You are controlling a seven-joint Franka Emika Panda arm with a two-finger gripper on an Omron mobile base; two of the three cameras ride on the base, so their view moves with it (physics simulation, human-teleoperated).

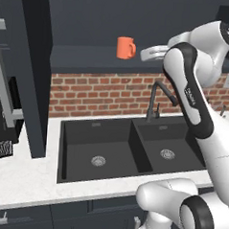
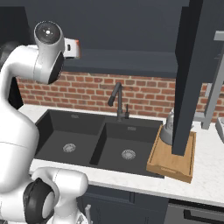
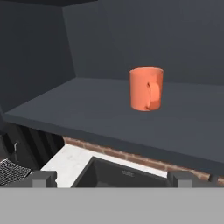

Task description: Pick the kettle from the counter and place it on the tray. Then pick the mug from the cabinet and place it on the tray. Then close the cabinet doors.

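While my arm reaches up toward the dark charcoal-blue wall cabinet [image 1: 86, 59], I take the mug step to be the one in hand, since the small squat grey metal kettle [image 2: 167, 129] already appears to sit on the rectangular light-brown wooden tray [image 2: 171, 168]. The cabinet stands open, and its wide dark shelf is my landmark. Below it lies the white, faintly marbled stone counter [image 1: 21, 178], with its dark double sink [image 1: 128, 151]. One flat charcoal-blue cabinet door [image 2: 192, 74] hangs open to the right of the shelf, in front of the tray, and hides most of the kettle.

The small plain orange cylindrical mug [image 3: 146, 89] stands upright on the shelf, set back from its front edge, its loop handle turned toward me.

My gripper [image 3: 112, 179] is spread wide and holds nothing; it hangs in front of the shelf, a little above its edge, well apart from the mug.

Next I judge I must go forward over the shelf and bring the fingers to either side of the mug's body before closing.

The right base view alone shows the tray and kettle; the left base view shows the mug whole on the shelf, and my hand view gives the handle's facing.
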